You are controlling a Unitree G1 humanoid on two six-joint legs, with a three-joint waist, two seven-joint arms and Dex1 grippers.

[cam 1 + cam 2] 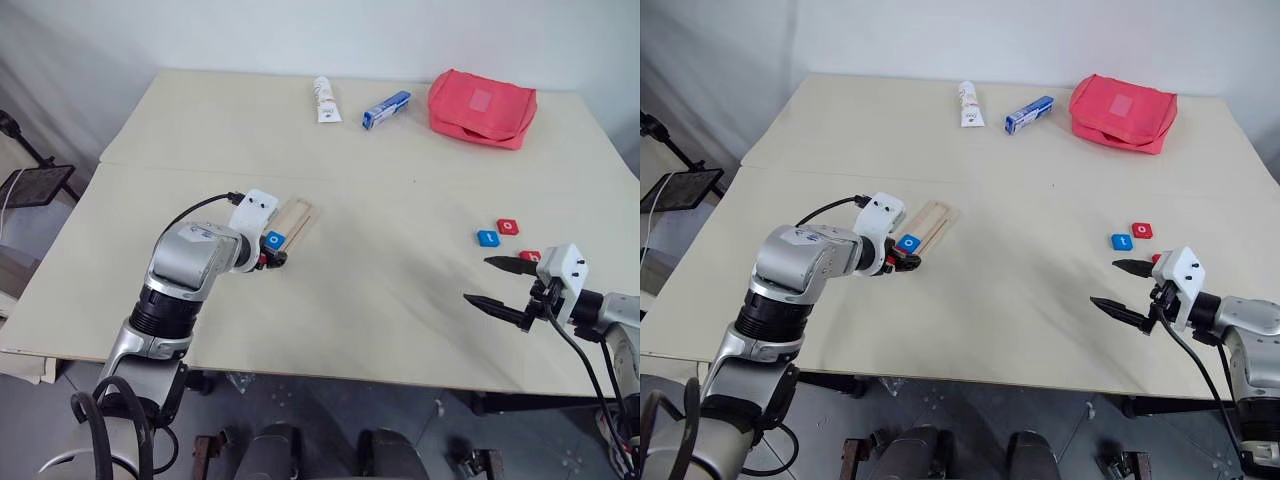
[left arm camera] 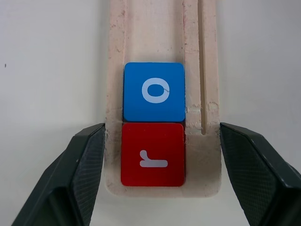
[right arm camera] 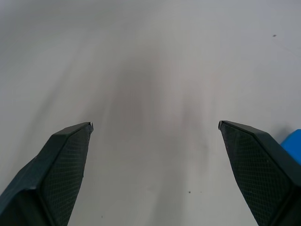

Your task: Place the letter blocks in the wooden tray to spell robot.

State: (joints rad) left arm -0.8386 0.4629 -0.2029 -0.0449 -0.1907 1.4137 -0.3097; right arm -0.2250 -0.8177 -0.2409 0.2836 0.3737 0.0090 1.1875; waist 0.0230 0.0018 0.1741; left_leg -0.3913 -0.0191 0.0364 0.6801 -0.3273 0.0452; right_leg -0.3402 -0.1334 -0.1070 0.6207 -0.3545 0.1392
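Note:
The wooden tray point(image 2: 160, 42) lies left of the table's middle, running away from me. A red "r" block point(image 2: 153, 155) sits at its near end and a blue "o" block point(image 2: 154, 92) right behind it. My left gripper point(image 2: 162, 124) is closed on the tray, with a fingertip against each side edge beside the "r" block; the same gripper point(image 1: 268, 256) shows at the tray's near end. At the right, a blue "t" block point(image 1: 487, 238), a red "o" block point(image 1: 508, 227) and a partly hidden red block point(image 1: 530, 256) lie on the table. My right gripper point(image 1: 477, 279) hovers open just in front of them, empty.
A white tube point(image 1: 326, 99), a blue-and-white box point(image 1: 386, 109) and a red pouch point(image 1: 482, 107) lie along the far side of the pale table point(image 1: 380, 300). A blue block's corner point(image 3: 294, 141) shows beside my right finger.

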